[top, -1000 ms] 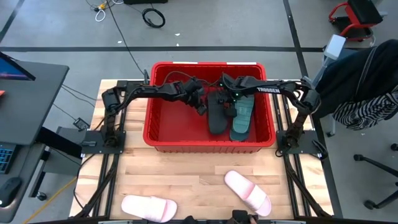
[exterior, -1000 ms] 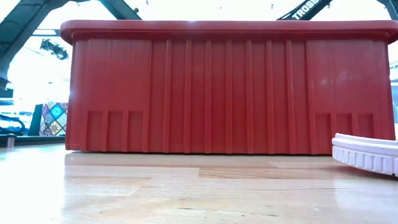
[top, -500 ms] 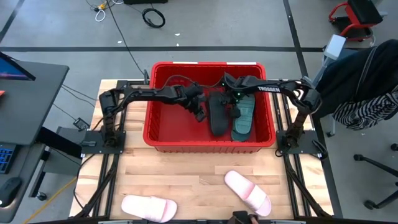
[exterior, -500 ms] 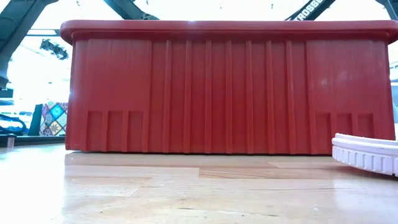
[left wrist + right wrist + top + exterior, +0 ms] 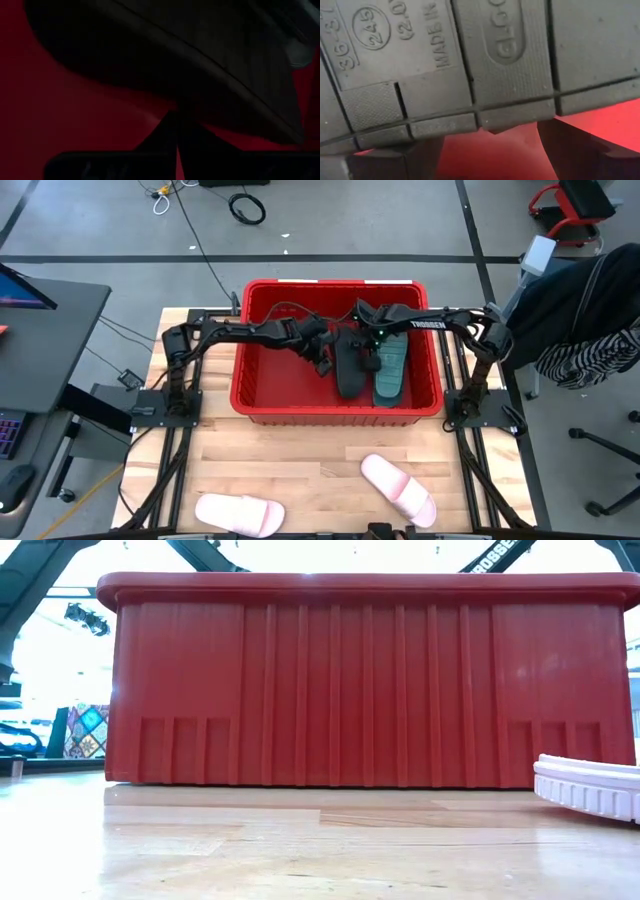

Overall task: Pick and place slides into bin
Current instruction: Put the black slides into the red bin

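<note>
Red bin (image 5: 262,385) at table's far edge. Inside it, right half: black slide (image 5: 350,365) beside teal slide (image 5: 391,370). Two pale pink slides (image 5: 398,488) lie outside, near side of bin. Left gripper (image 5: 323,361) inside bin, fingers pressed together, beside black slide. Right gripper (image 5: 375,358) inside bin, fingers spread over a grey sole.

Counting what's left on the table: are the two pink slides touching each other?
Apart. The high view shows bare table between the left pink slide and the right pink slide.

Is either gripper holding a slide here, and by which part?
Neither visibly. Left gripper, shut, beside the black foam slide; right gripper, open, faces the sole of the black foam slide.
</note>
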Controlling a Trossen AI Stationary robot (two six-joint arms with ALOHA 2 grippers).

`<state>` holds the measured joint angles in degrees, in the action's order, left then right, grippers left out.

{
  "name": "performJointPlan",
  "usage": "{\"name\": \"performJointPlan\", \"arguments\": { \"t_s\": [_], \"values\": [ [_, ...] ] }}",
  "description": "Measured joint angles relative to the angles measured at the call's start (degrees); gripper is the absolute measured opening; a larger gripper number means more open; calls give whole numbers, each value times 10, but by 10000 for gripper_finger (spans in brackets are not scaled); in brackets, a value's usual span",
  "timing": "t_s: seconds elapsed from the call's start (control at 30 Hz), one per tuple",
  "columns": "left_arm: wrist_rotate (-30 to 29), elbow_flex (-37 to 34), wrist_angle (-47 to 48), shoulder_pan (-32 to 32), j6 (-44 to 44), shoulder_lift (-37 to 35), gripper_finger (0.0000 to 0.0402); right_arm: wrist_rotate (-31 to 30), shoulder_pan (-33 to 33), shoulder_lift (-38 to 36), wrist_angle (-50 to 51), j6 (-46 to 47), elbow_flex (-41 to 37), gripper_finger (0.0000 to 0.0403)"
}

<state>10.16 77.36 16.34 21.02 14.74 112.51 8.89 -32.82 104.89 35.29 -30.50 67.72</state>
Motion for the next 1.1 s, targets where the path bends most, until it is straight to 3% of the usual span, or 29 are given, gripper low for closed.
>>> {"name": "performJointPlan", "arguments": {
  "t_s": [0.3,0.7,0.9,1.1],
  "values": [
    [4,0,7,31,0,-8,10,1,5,2,32,109,51,322],
    [10,1,74,35,-8,-22,22,-73,-3,0,50,130,34,322],
    [16,1,78,36,-18,-35,5,-74,22,3,52,169,32,322],
    [16,1,81,37,-21,-35,17,-88,44,37,67,175,32,322]
  ]
}}
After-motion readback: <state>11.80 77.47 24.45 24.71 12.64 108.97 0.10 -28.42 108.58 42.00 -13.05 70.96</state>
